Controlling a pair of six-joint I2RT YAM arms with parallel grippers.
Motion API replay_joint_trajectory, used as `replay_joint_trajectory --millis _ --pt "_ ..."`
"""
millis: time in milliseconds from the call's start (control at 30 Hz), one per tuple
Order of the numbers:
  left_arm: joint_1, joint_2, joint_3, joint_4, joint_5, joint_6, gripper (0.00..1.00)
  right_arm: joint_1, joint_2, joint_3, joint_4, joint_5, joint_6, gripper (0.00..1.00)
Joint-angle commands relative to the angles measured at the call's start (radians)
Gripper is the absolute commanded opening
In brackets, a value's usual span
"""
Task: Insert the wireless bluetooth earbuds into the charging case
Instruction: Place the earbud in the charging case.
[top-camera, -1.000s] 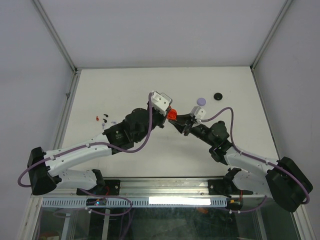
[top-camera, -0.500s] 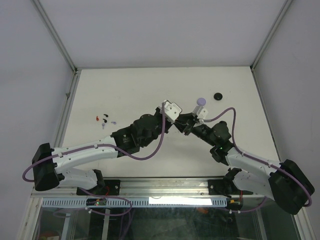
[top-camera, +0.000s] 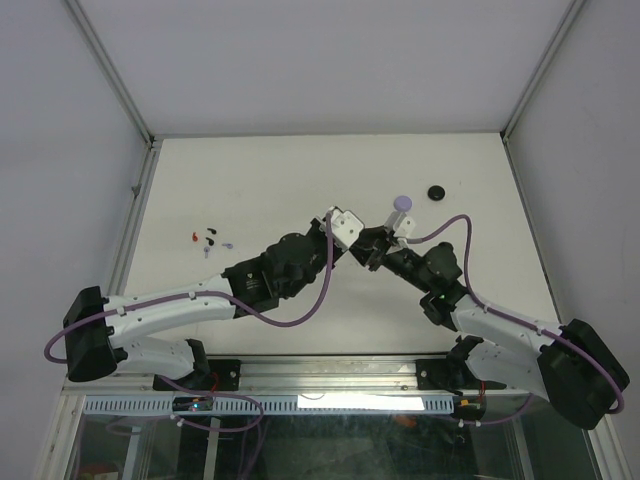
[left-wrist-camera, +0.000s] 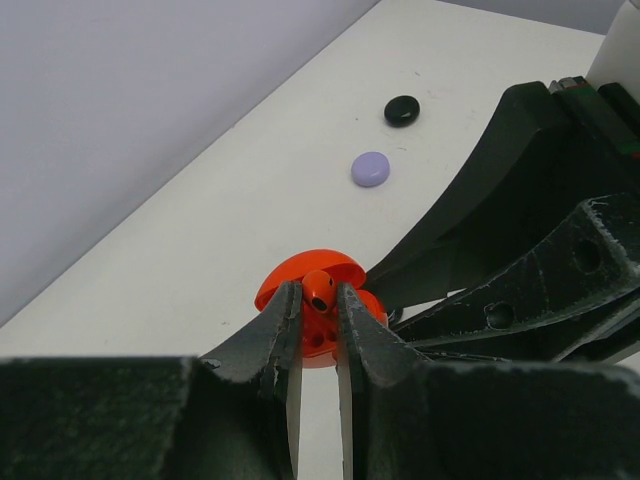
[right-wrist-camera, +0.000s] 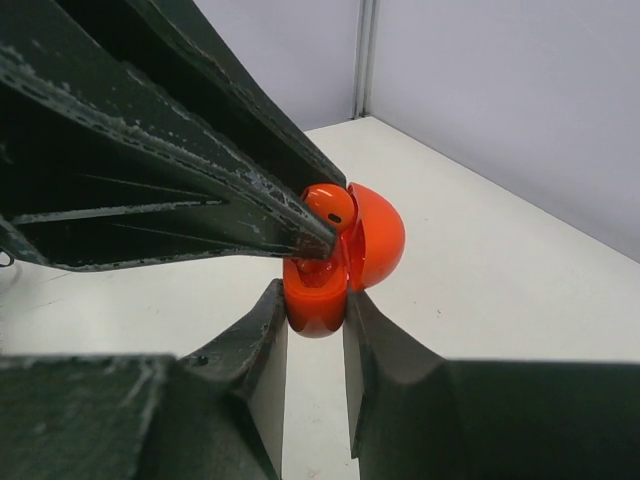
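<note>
- A white table (top-camera: 300, 170) is enclosed by plain grey walls (top-camera: 300, 60), and both arms are reached in towards its middle.
- An orange charging case (right-wrist-camera: 318, 295) is held off the table near its centre, with its domed lid (right-wrist-camera: 378, 235) swung open to one side.
- The rounded base of the case is clamped between the two fingers of the right gripper (right-wrist-camera: 314, 305), which are closed against its sides.
- An orange earbud (left-wrist-camera: 319, 289) is pinched between the tips of the left gripper (left-wrist-camera: 320, 300), whose fingers are drawn in tightly on either side of it.
- The earbud is positioned at the mouth of the case, just above the base and beside the inner face of the lid; whether it is seated in its socket cannot be told.
- In the overhead view the case and earbud are hidden where the two grippers meet tip to tip.
- A lilac disc (top-camera: 403, 202) is seen lying flat on the table just beyond the grippers, on the far side.
- A black disc (top-camera: 436, 192) is placed near the lilac one, further towards the right rear corner, the two being apart.
- A cluster of small pieces (top-camera: 207, 238), red, black and pale, is scattered well apart from the grippers on the left side of the table; they are too small to be identified.
</note>
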Motion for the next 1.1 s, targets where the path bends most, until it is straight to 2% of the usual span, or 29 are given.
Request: replay_joint_trajectory --millis 0,700,933,1067 --pt "-0.019 -0.038 -0.022 0.042 0.000 0.029 0.10 0.004 -0.033 0.038 0.066 0.027 0.006 0.00" --pt "-0.086 -0.023 -0.046 0.039 -0.078 0.071 0.12 0.004 -0.050 0.025 0.083 0.061 0.003 0.00" --pt "-0.089 0.010 0.005 0.015 -0.068 0.030 0.20 0.004 -0.035 0.038 0.078 0.038 0.005 0.00" --pt "-0.089 0.018 0.037 -0.001 -0.068 -0.022 0.28 0.003 -0.028 0.037 0.079 0.029 0.012 0.00"
